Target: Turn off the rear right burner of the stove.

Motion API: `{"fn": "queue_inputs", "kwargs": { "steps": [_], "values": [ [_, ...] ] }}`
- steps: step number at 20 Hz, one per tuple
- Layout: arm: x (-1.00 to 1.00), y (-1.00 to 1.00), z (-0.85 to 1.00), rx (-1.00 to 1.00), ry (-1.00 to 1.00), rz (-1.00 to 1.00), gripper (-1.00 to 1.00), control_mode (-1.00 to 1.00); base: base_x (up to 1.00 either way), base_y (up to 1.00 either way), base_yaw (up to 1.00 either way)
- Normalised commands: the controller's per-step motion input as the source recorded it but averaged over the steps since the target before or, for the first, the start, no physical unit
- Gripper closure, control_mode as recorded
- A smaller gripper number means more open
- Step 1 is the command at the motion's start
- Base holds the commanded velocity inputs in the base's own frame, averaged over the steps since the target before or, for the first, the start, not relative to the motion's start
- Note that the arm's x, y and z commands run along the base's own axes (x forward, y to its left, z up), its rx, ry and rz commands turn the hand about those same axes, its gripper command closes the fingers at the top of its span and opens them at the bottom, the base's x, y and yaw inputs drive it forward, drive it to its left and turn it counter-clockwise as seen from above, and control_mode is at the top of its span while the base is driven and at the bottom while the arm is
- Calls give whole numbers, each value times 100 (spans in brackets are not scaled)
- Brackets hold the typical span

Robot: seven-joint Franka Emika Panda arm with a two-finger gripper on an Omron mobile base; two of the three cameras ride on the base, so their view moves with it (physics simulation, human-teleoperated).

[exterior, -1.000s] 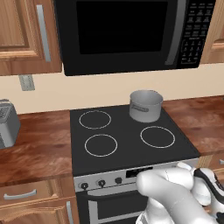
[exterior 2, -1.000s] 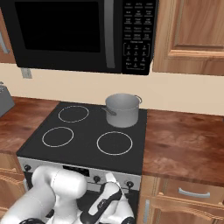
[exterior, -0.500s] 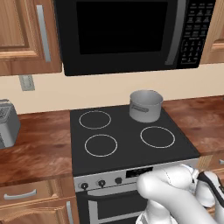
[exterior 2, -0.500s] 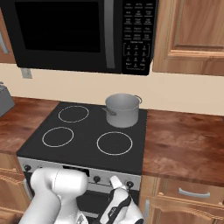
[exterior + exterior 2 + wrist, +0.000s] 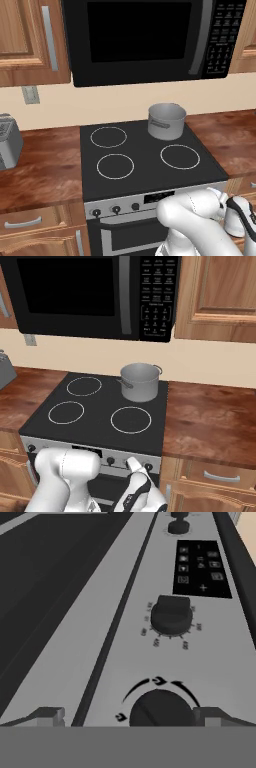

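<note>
Home kitchen, plainly. Black glass-top stove (image 5: 150,165) set into a wooden counter (image 5: 210,426), steel pot (image 5: 140,382) on its rear right ring. Black microwave (image 5: 150,40) directly above the stove, wooden cabinets (image 5: 220,296) flanking it, a toaster (image 5: 9,141) to the stove's left.

The nearest round black knob (image 5: 161,711) on the silver front panel (image 5: 65,657) is cut off at the bottom of the hand view. Panel symbols on the black display (image 5: 201,568) are too small to read. The white arm (image 5: 200,227) hides the panel's right end.
</note>
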Motion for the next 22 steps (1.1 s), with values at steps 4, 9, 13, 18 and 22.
{"fn": "queue_inputs", "kwargs": {
  "steps": [4, 9, 13, 18, 22],
  "values": [
    [4, 6, 0, 0, 0, -3, -100, -100, 0, 0, 0],
    [3, 9, 0, -1, 0, -6, -100, -100, 0, 0, 0],
    [0, 0, 1, 0, 0, -7, -100, -100, 0, 0, 0],
    [0, 0, 5, 0, 0, -5, -100, -100, 0, 0, 0],
    [0, 0, 6, 0, 0, -4, -100, -100, 0, 0, 0]
  ]
}}
